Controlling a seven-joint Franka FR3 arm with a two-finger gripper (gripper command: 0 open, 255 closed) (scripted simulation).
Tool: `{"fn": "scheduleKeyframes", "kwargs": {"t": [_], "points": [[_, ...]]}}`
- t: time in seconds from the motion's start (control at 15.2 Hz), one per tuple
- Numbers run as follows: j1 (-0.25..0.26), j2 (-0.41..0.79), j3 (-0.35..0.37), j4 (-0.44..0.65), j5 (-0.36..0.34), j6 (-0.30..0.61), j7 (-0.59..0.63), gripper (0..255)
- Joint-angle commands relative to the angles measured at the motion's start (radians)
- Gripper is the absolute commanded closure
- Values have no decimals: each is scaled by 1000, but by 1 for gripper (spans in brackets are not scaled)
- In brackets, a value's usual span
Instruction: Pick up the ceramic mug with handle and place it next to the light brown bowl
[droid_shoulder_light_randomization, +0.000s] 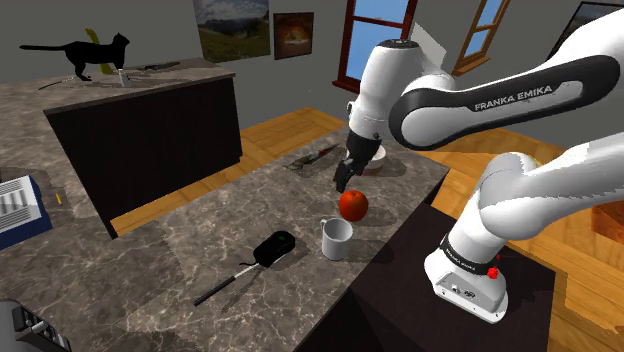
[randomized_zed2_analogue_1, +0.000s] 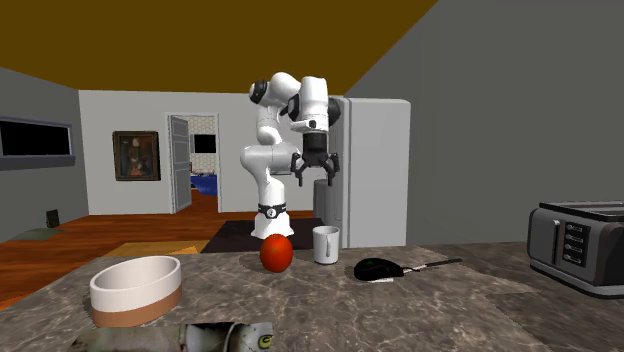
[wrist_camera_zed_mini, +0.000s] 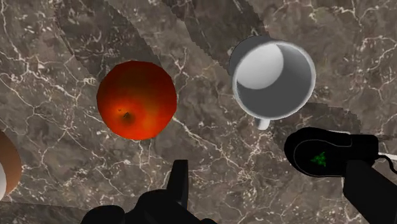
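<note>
Hovering open and empty, the black claw (randomized_zed2_analogue_1: 314, 175) has not yet grasped the white handled mug (wrist_camera_zed_mini: 272, 77); placing it beside the round tan-banded bowl (randomized_zed2_analogue_1: 135, 290) remains.

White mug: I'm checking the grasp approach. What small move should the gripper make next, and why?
Probably ease forward until centred over the white mug, before any descent. The gripper hangs open, high above the counter; in the wrist view the upright mug sits beyond the fingertips, not between them, beside the red apple.
</note>
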Motion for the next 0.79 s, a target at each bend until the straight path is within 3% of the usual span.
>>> {"fn": "scheduleKeyframes", "kwargs": {"t": [0.0,0.4,0.73], "points": [[16,35,42,-31,15,64,31,0],[28,230,195,-68,30,280,151,0],[-25,412,331,-62,-38,438,282,0]]}}
